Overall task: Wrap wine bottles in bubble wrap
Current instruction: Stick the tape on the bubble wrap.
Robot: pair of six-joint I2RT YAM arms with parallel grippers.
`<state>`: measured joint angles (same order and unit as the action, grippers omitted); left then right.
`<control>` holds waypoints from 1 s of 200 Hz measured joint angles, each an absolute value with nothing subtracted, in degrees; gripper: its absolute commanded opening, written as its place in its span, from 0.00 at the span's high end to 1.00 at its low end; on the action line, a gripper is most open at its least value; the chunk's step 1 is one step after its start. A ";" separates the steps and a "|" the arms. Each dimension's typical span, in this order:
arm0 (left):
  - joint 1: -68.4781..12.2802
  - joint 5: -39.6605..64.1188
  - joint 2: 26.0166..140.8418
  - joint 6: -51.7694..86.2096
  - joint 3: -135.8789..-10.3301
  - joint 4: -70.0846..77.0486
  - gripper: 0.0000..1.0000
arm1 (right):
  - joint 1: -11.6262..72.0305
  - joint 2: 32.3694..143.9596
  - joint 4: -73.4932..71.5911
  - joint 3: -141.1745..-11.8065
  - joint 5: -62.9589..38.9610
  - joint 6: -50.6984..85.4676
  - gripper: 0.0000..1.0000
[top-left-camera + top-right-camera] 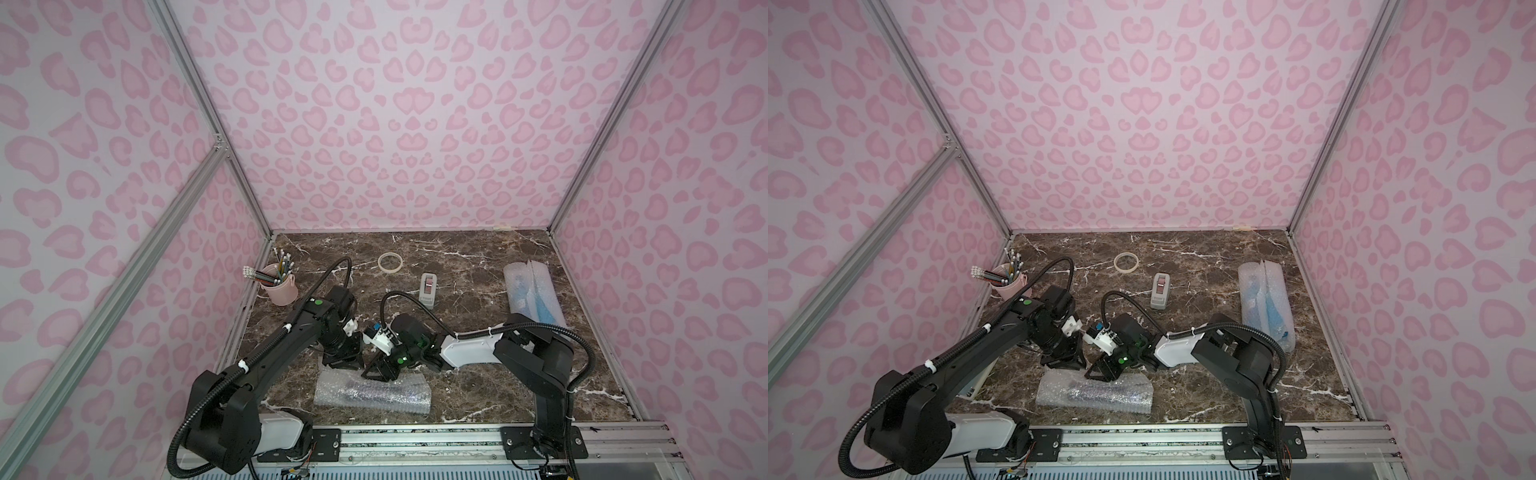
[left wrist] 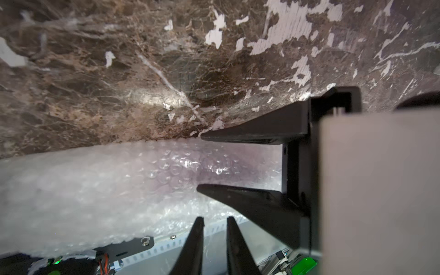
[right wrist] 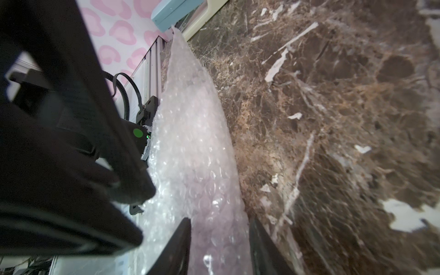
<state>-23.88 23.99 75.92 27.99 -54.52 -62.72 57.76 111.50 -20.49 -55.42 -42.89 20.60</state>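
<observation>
Near the table's front edge lies a roll of bubble wrap (image 1: 409, 401) (image 1: 1133, 400) with a dark purple wine bottle (image 1: 370, 392) dimly showing inside. My right gripper (image 1: 375, 373) (image 3: 220, 222) comes down on its far side, and its jaws are partly open over the wrapped bottle and still opening; the left wrist view shows this right gripper (image 2: 199, 162) astride the bubble wrap (image 2: 95, 190). My left gripper (image 1: 344, 365) (image 2: 214, 219) sits at the roll's far left edge, jaws nearly together with hazy wrap film between them. Two blue bottles (image 1: 536, 301) lie wrapped at the back right.
A pink cup of pencils (image 1: 280, 286) stands at the back left. A pale tape ring (image 1: 390, 262) and a grey tape dispenser (image 1: 428, 291) sit behind the arms. The metal rail (image 1: 415, 440) runs just in front of the roll.
</observation>
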 measured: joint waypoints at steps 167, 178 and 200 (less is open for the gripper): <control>-24.23 31.77 67.59 31.00 -43.27 -61.52 0.93 | 59.11 111.02 -21.67 -54.35 -46.63 18.83 0.49; -24.23 32.08 67.59 31.14 -42.19 -61.60 0.93 | 59.13 111.13 -21.54 -54.46 -46.76 18.63 0.49; -24.34 32.18 67.57 31.42 -41.36 -61.65 0.94 | 59.13 111.24 -21.45 -54.48 -46.76 18.41 0.49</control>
